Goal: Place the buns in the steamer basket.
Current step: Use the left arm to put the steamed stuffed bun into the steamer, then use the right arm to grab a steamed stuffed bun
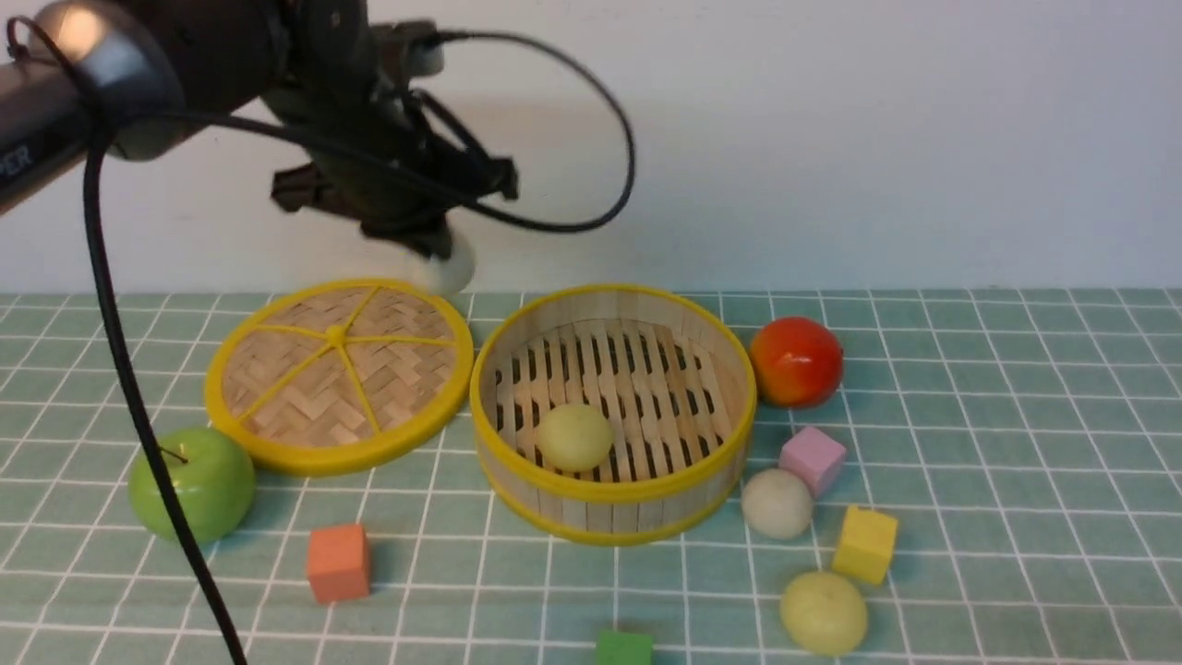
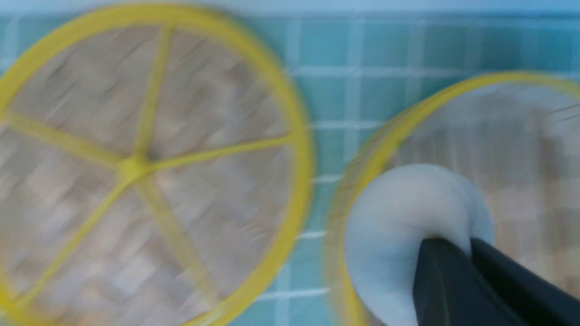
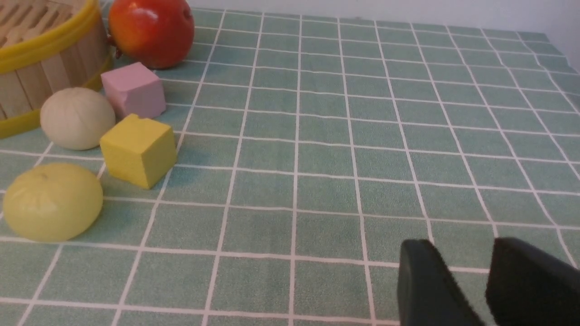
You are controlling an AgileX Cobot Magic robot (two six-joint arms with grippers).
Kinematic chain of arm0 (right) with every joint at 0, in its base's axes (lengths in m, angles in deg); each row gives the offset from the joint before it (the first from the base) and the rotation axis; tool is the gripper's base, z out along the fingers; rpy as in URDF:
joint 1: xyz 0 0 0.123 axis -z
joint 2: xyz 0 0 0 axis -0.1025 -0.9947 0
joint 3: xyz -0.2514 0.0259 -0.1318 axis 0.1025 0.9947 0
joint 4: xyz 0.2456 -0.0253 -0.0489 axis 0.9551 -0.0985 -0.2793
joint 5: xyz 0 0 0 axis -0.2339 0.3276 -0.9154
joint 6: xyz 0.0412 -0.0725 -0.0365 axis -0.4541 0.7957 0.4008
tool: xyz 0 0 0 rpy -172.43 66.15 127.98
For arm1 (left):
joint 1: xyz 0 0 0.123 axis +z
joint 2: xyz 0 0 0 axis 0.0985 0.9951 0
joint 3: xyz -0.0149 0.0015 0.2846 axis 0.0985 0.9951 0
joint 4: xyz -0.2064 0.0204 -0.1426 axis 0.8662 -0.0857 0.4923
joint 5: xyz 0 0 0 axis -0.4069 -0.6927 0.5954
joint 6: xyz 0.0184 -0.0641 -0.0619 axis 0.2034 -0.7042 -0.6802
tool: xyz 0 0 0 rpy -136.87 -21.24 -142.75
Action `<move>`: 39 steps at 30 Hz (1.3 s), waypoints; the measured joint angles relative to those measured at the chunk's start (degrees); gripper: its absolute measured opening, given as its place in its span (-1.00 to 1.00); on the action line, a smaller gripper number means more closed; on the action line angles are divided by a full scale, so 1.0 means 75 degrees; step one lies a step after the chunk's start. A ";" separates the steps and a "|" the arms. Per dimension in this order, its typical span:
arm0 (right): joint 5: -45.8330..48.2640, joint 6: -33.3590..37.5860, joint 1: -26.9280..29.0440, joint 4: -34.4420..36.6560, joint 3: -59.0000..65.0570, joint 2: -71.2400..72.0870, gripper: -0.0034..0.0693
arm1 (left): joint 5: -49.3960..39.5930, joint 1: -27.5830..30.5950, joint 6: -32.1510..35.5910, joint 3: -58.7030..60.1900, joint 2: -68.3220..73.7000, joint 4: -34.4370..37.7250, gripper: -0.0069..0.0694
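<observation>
Currently, front view, as I see it from my station: one round steamer basket, bamboo, slatted floor, vertical-strip wall, yellow rims; one flat woven lid with yellow spokes. Buns, four, smooth and matte: one yellow-green bun inside the basket; one off-white bun outside, near its wall; a second yellow-green bun on the desk, near the yellow cube; one raised white bun, blurred, at my left pincer. Apples, two, glossy: red apple, green apple. Cubes, four: the yellow, plus pink cube, orange cube, green cube. Desk covering: green, white-gridded.

Left wrist view: one lid, one basket in part, both blurred. My left pincer is drawn together, clamped on the raised white bun, whose surface creases at the tips.

Right wrist view: two buns, two cubes, one apple, part of the basket. My right pincer stands apart, nothing between its tips.
</observation>
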 joint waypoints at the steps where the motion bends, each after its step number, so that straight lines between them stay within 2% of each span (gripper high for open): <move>1: 0.0000 0.0000 0.0000 0.0000 0.0000 0.0000 -0.25 | 0.0037 -0.0027 0.0021 -0.0009 0.0018 0.0068 -0.84; 7: 0.0000 0.0000 0.0000 0.0000 0.0000 0.0000 -0.25 | 0.0975 -0.0768 -0.0027 -0.0059 0.1202 0.0152 -0.83; 13: 0.0000 0.0000 0.0000 0.0000 0.0000 0.0000 -0.25 | 0.1316 -0.0810 -0.0973 -0.0059 0.1941 -0.0350 -0.76; 19: 0.0000 0.0000 0.0000 0.0000 0.0000 0.0000 -0.25 | 0.1229 -0.0810 -0.1243 -0.0059 0.2011 -0.0817 -0.37; 23: 0.0000 0.0000 0.0000 0.0000 0.0000 0.0000 -0.25 | 0.0417 -0.0810 -0.1289 -0.0053 0.1424 -0.1014 0.13; 27: 0.0000 0.0000 0.0000 0.0000 0.0000 0.0000 -0.25 | -0.0365 -0.0810 -0.1280 -0.0045 0.0421 -0.1222 0.30; 32: 0.0000 0.0000 0.0000 0.0000 0.0000 0.0000 -0.25 | -0.1208 -0.0810 -0.0951 0.0368 -0.1667 -0.1304 0.23; 34: 0.0000 0.0000 0.0000 0.0000 0.0000 0.0000 -0.25 | -0.1261 -0.0810 -0.0907 0.0829 -0.2648 -0.1304 0.12; 39: 0.0000 0.0000 0.0000 0.0000 0.0000 0.0000 -0.25 | -0.1028 -0.0810 -0.0908 0.2963 -0.5215 -0.1297 -0.32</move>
